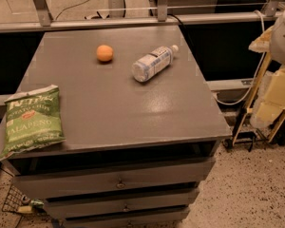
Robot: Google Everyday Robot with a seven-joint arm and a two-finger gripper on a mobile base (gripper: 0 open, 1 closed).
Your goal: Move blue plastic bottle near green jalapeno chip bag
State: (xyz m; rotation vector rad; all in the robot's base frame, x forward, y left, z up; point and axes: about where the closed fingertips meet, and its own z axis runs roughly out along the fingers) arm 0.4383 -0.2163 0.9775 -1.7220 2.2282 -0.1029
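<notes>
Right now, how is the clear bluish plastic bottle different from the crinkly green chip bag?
The clear bluish plastic bottle is round and see-through; the crinkly green chip bag is flat and solid green with white letters. The bottle lies toward the back, by the small orange fruit; the bag sits at the front left edge. Both lie on the grey table, well apart. The gripper is partly in view at the right edge.

One high camera, near, angled down onto cabinet top (pixel 133 108), end effector (pixel 274 99) at right edge
</notes>
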